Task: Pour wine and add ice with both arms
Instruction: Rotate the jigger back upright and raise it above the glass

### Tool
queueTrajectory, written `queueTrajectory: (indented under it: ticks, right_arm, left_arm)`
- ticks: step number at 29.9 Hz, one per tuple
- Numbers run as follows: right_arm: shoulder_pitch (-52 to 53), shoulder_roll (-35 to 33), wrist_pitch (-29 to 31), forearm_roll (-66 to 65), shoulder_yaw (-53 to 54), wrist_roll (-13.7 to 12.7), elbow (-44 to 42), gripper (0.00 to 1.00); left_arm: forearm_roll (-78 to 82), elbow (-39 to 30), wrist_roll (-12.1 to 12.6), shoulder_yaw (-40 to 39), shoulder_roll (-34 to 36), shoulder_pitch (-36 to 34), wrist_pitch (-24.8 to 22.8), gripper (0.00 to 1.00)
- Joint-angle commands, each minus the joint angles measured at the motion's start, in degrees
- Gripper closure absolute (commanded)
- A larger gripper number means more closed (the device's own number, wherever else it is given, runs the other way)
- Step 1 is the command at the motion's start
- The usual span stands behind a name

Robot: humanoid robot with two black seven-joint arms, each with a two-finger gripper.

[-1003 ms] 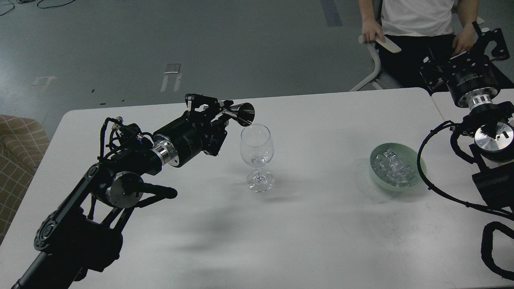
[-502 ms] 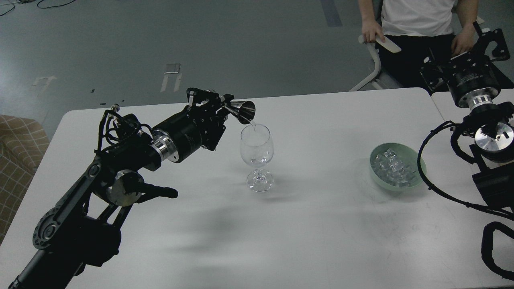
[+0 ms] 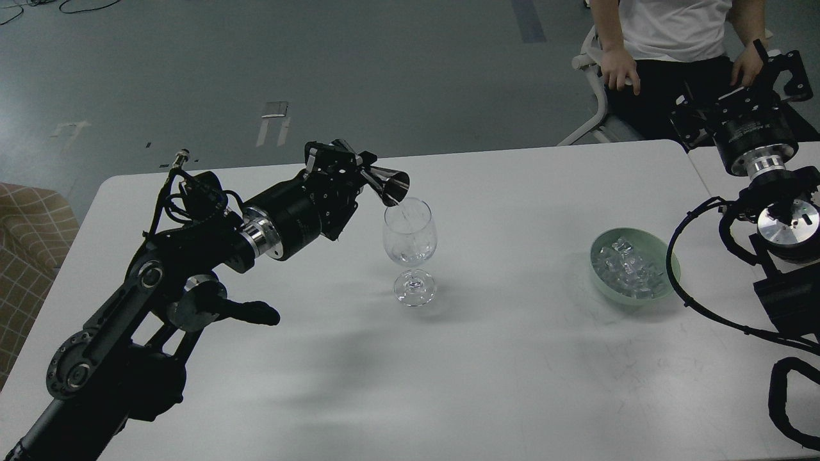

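My left gripper [image 3: 366, 168] is shut on a small metal jigger [image 3: 391, 184], tipped mouth-down over the rim of a clear stemmed wine glass [image 3: 410, 250] standing mid-table. A thin stream of clear wine [image 3: 401, 211] runs from the jigger into the glass, and a little liquid lies in the bowl's bottom. Ice cubes [image 3: 628, 267] are heaped in a pale green bowl [image 3: 666, 288] at the right. My right gripper [image 3: 778, 67] is raised at the far right, beyond the table's edge, well apart from the bowl; its fingers cannot be told apart.
A white table [image 3: 500, 371] carries everything; a second table [image 3: 708, 163] abuts at the right. A seated person [image 3: 666, 38] is behind the far right corner, close to my right arm. A checked sofa [image 3: 25, 237] stands at the left.
My left arm has rolled and lifted its wrist, tipping the jigger further down over the glass; the stream now runs into the glass. The person's hands shifted. The right arm barely moved.
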Motion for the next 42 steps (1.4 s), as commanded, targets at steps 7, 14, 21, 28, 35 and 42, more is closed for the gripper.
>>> queueTrajectory:
  ticks: [7, 14, 21, 28, 35, 42]
  right_arm:
    - [-0.02, 0.00, -0.01, 0.00, 0.02, 0.00, 0.02, 0.00]
    - [-0.02, 0.09, -0.01, 0.00, 0.02, 0.00, 0.02, 0.00]
    - [0.07, 0.09, -0.01, 0.00, 0.20, 0.08, 0.02, 0.00]
    - [-0.02, 0.00, 0.08, 0.00, 0.37, 0.00, 0.02, 0.00]
    - [-0.02, 0.00, 0.08, 0.00, 0.46, 0.00, 0.02, 0.00]
    - [-0.02, -0.09, 0.08, 0.00, 0.37, 0.00, 0.02, 0.00]
  left_arm:
    - [4.37, 0.04, 0.09, 0.20, 0.26, -2.52, -1.51, 0.94]
    - [6.66, -0.14, 1.92, 0.81, 0.18, -3.84, -1.51, 0.94]
    - [7.36, -0.84, 3.66, 2.22, 0.18, -6.56, -1.51, 0.94]
    - [10.96, -0.76, 3.66, 2.84, 0.96, -6.12, -2.65, 0.94]
    - [14.47, -0.76, 1.41, 2.84, 2.81, -6.65, -2.83, 0.94]
    - [15.88, -0.93, -0.61, 2.84, 5.01, -6.48, -3.62, 0.95]
